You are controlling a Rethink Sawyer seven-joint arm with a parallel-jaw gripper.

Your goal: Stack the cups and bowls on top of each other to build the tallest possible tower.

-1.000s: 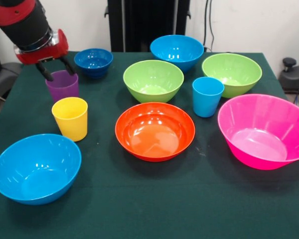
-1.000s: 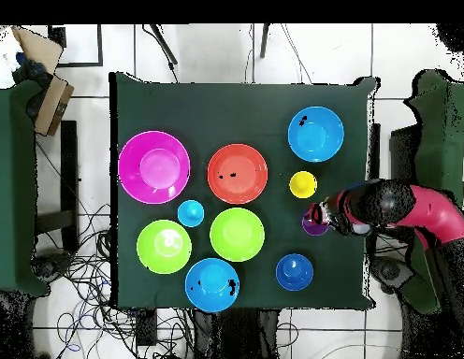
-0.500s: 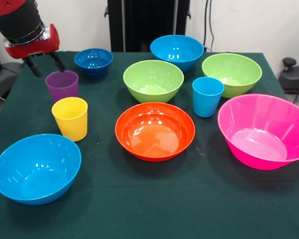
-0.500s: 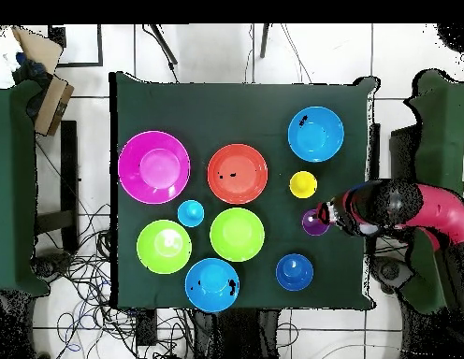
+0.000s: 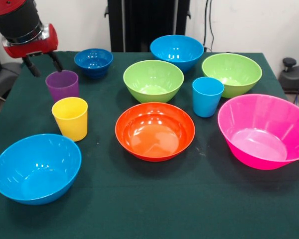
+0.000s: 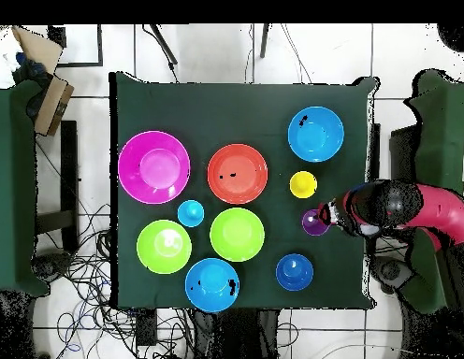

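Apparently unlabelled purple cup (image 5: 62, 84) below gripper (image 5: 41, 64)

The pink bowl (image 5: 264, 130) is cut off at the right edge

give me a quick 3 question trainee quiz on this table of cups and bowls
1. True or false: the pincer is holding the purple cup.
2. Which cup stands nearest the orange bowl in the front view? A) the yellow cup B) the blue cup C) the purple cup
3. Fill in: the largest bowl on the table is ____.

Key
1. False. It hangs open above the cup, fingers apart, nothing in them.
2. B.
3. Pink: the pink bowl.
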